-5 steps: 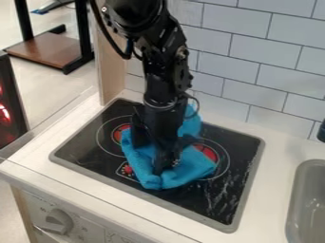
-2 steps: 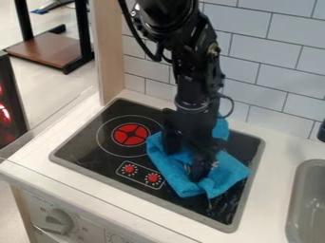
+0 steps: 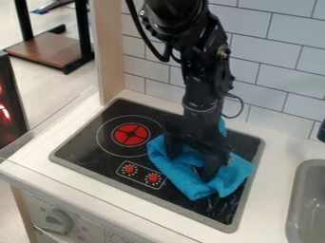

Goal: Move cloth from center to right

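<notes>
The black gripper point(image 3: 192, 159) is low over the right half of the stove top, its two fingers spread apart, one at the left and the other nearer the front right. A crumpled blue cloth point(image 3: 185, 179) lies under and around them, with some of it visible between the fingers. The cloth covers the right burner area and reaches close to the stove's right edge. Part of it shows behind the gripper, and the arm hides its middle.
The black stove top point(image 3: 82, 146) has a red left burner point(image 3: 131, 135) and two red knobs point(image 3: 141, 173) near its front. A grey sink point(image 3: 307, 204) is set into the white counter point(image 3: 274, 190) at the right. A tiled wall point(image 3: 273, 90) stands behind.
Gripper and cloth have moved together to the right across the stove, slightly towards the front. The left burner and the knobs are now uncovered.
</notes>
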You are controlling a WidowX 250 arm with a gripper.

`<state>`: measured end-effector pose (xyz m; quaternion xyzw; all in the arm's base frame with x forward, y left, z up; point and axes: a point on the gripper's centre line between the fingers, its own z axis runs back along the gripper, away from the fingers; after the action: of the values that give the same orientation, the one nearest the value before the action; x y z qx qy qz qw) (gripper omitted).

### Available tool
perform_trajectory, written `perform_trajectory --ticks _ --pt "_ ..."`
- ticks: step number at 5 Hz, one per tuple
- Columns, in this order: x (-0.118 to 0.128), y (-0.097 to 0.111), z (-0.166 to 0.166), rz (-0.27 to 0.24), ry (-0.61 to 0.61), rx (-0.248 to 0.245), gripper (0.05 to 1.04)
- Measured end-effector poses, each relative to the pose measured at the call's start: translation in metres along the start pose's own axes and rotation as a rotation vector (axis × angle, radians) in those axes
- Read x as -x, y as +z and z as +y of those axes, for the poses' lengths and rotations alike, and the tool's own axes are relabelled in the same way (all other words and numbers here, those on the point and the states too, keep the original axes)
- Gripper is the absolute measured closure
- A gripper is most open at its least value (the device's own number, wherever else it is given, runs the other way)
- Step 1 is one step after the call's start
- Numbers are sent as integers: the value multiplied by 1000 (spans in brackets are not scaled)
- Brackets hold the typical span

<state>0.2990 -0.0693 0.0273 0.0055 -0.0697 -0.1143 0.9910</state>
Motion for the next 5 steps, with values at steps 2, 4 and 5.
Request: perform_trajectory --ticks 2,4,5 --pt "5 3 6 -9 134 -33 85" --pt "4 10 12 -23 209 -20 85" --pt "2 33 12 -62 191 5 85"
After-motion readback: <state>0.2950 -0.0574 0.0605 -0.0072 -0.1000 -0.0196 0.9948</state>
